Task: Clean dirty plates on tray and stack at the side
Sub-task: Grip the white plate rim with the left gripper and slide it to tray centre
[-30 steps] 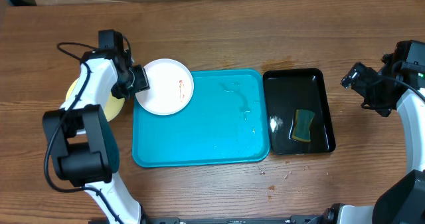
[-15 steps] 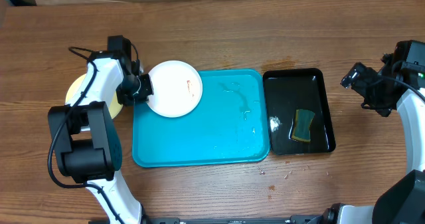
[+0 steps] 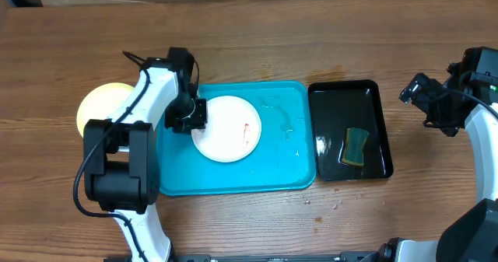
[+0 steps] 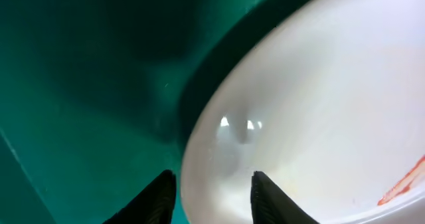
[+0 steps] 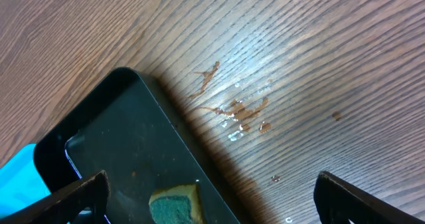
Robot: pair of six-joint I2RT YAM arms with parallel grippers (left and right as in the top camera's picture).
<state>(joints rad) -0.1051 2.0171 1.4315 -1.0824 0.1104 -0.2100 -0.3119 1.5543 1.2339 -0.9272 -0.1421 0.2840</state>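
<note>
A white dirty plate (image 3: 227, 130) with a small reddish smear (image 3: 246, 128) lies on the left half of the turquoise tray (image 3: 272, 172). My left gripper (image 3: 194, 116) is at the plate's left rim. In the left wrist view its fingers stand apart astride the rim of the plate (image 4: 319, 117), one over the tray (image 4: 80, 84) and one over the plate, so the left gripper (image 4: 212, 197) is open. A pale yellow-green plate (image 3: 105, 106) rests on the table left of the tray, partly behind the left arm. My right gripper (image 3: 412, 91) hangs wide open and empty at the far right.
A narrow black tray (image 3: 373, 87) right of the turquoise one holds a green-and-yellow sponge (image 3: 355, 147). The right wrist view shows the sponge (image 5: 174, 207), the black tray's corner (image 5: 119, 137) and wet reddish spots (image 5: 236, 111) on the wood. Water drops lie on the turquoise tray.
My left gripper has carried the white plate rightward from the tray's left edge onto the tray, and its fingers now stand apart at the rim. The yellow-green plate is more exposed. The right arm is still.
</note>
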